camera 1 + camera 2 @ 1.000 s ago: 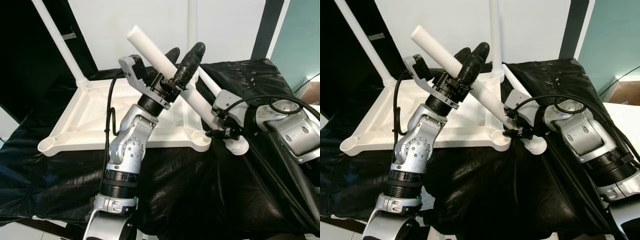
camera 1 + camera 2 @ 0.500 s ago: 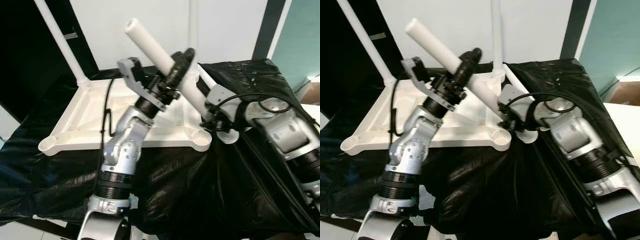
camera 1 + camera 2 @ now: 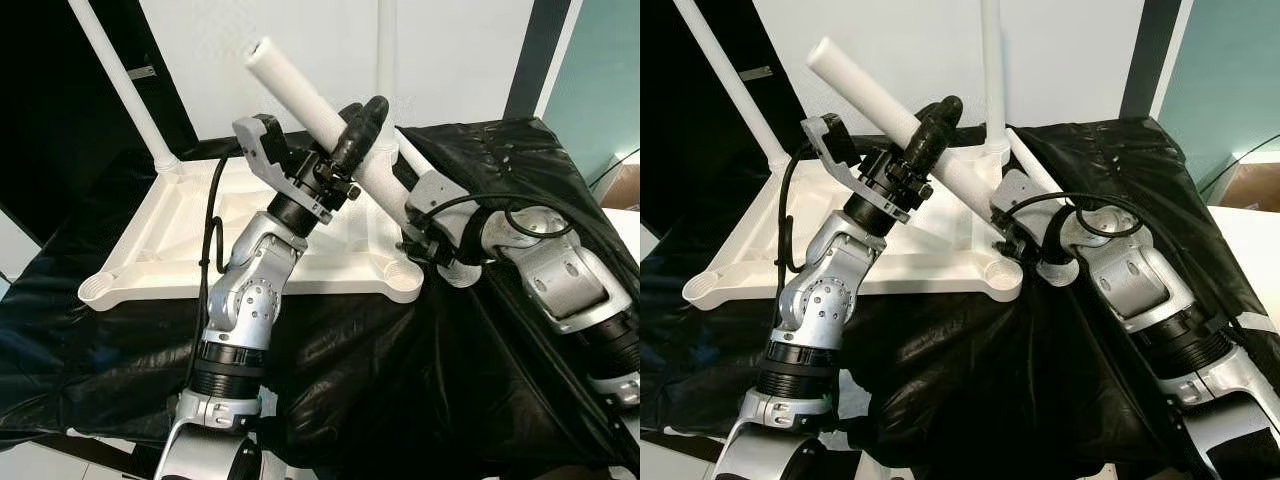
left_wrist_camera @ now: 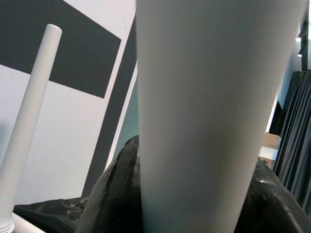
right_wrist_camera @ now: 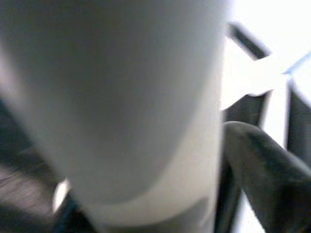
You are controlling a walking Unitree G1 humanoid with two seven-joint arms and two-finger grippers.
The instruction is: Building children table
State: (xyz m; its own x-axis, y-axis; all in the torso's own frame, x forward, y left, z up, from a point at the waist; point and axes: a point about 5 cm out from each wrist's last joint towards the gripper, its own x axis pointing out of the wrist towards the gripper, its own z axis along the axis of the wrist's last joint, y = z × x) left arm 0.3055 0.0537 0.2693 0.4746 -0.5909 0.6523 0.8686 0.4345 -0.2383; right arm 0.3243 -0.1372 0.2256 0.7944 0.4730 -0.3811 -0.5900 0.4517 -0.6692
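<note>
A white children's table top lies upside down on a black sheet, with white legs standing up at its two far corners. A loose white table leg slants from upper left down to the near right corner socket. My left gripper is shut on the leg's middle, and the leg shows huge in the left wrist view. My right gripper is shut on the leg's lower end beside that socket, with the leg blurred in the right wrist view.
A black plastic sheet covers the surface under the table top and drapes over a mound at the back right. The near left corner socket stands without a leg. A white wall lies behind.
My right gripper has carried the leg's lower end a little to the left; it is still beside the near right corner socket. The leg stands about as steep as before.
</note>
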